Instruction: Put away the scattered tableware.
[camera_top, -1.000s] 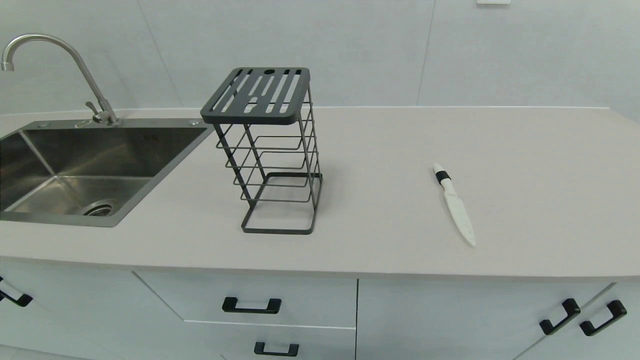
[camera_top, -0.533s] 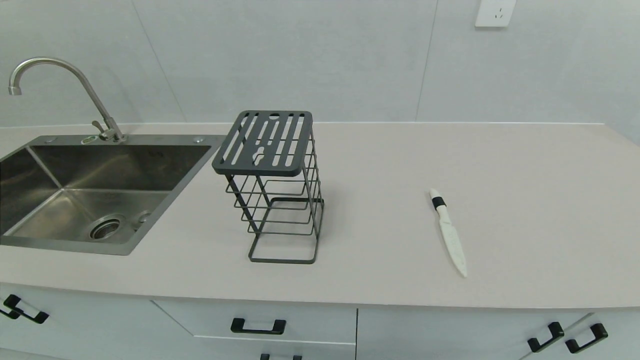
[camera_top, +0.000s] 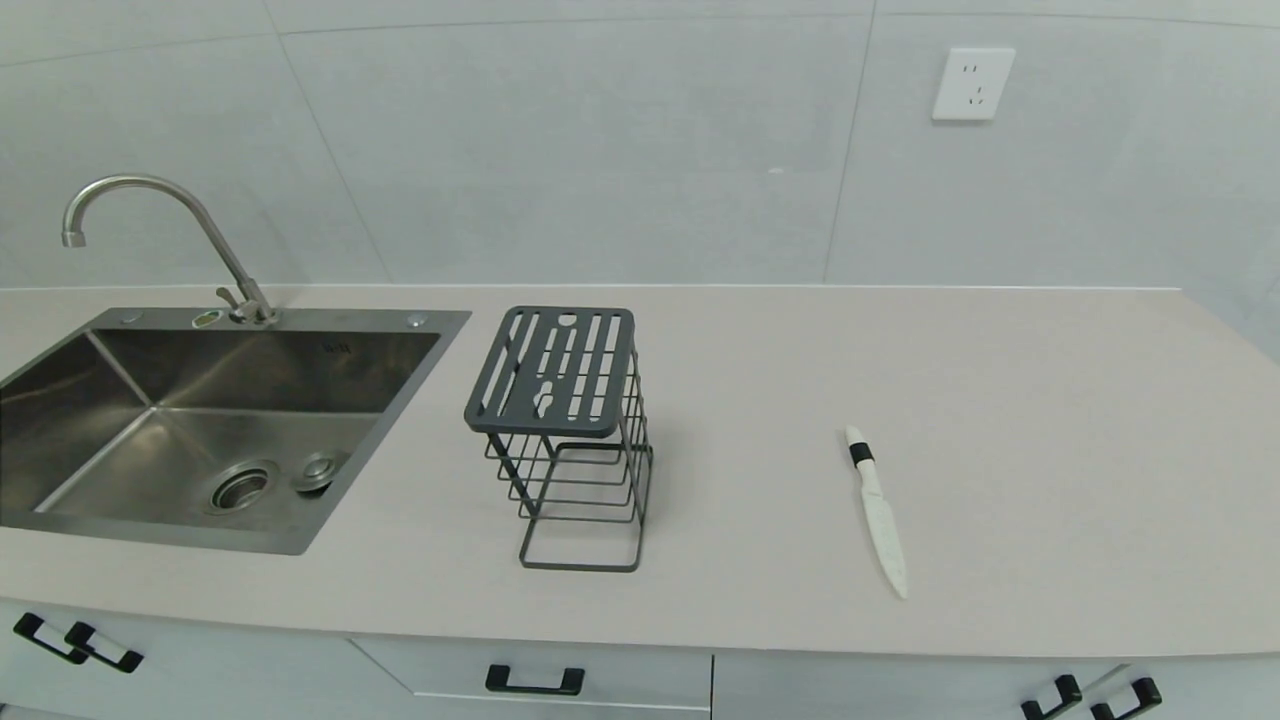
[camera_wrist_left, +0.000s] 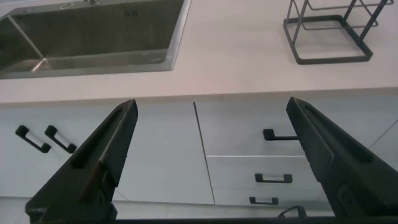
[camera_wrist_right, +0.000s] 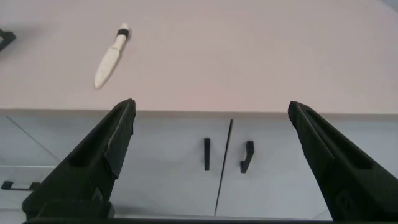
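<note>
The counter (camera_top: 1000, 400) holds a sink (camera_top: 260, 365) at its left end, a wire rack (camera_top: 555, 370) beside it and a knife (camera_top: 878, 510) near the front edge. The left gripper (camera_wrist_left: 208, 106) and right gripper (camera_wrist_right: 210, 104) are released.

Head view: the sink (camera_top: 300, 320) is cut off at its left end by the picture's edge, and the small mark on its rear wall is too small to make out. Left wrist view: of the rack (camera_wrist_left: 333, 60) just the base frame, upper tiers cut off. The finger roots of the left gripper (camera_wrist_left: 211, 102) and right gripper (camera_wrist_right: 211, 102) run off each wrist picture's edge.
</note>
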